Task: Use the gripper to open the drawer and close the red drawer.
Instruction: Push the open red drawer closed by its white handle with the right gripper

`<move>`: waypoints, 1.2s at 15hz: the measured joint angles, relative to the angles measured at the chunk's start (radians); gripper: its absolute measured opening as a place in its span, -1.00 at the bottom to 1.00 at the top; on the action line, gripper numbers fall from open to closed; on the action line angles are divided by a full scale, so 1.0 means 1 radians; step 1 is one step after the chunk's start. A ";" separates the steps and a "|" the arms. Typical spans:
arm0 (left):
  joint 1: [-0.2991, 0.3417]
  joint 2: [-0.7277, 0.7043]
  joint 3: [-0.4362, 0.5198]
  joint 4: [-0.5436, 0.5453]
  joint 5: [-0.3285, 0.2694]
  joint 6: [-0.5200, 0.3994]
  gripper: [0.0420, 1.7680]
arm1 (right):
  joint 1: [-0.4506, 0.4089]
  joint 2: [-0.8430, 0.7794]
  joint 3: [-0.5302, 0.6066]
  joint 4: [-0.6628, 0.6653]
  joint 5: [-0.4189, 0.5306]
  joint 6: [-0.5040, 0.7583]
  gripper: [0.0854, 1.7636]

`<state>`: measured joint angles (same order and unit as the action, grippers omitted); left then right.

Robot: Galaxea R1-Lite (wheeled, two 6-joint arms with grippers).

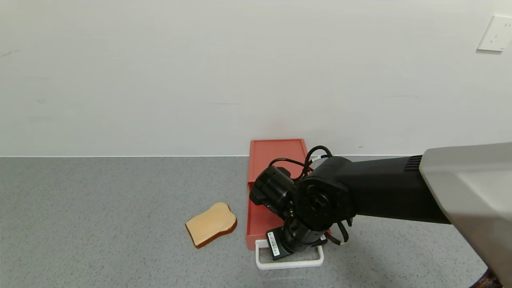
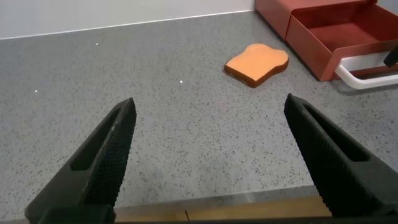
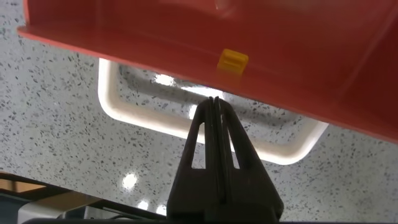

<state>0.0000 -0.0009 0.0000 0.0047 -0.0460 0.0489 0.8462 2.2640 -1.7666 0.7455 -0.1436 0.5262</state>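
The left gripper [image 2: 208, 155] is parked well left of the drawer [image 1: 276, 188], fingers spread and empty. A bread slice [image 1: 211, 229] lies just left of the drawer. The tray is part-way out, handle [image 1: 289, 262] at its near end. The right gripper [image 3: 216, 124], fingers pressed together on nothing, sits inside the handle loop; any push should be kept straight along the slide, at the handle's centre

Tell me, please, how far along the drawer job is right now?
Opening looks done: the drawer tray is slid out, its inside showing. In hand: the right gripper, shut, sits inside the white handle loop, by the tray front. Left: pushing the tray back in. The left gripper hangs open over the counter, away from the bread.
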 joint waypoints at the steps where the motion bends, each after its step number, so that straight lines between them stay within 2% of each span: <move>1: 0.000 0.000 0.000 0.000 0.000 0.000 0.94 | -0.003 0.001 0.000 -0.007 0.000 -0.001 -0.96; 3: 0.000 0.000 0.000 0.000 0.000 0.000 0.94 | -0.009 0.003 0.000 -0.025 -0.002 -0.002 -0.96; 6: 0.000 0.000 0.000 0.000 0.001 0.001 0.94 | -0.012 0.003 0.000 -0.034 -0.053 -0.001 -0.96; 18: 0.000 0.000 0.000 0.000 0.002 0.001 0.94 | -0.046 0.012 0.000 -0.171 -0.057 -0.041 -0.96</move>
<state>0.0000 -0.0009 0.0000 0.0047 -0.0443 0.0504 0.8000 2.2760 -1.7666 0.5747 -0.2004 0.4853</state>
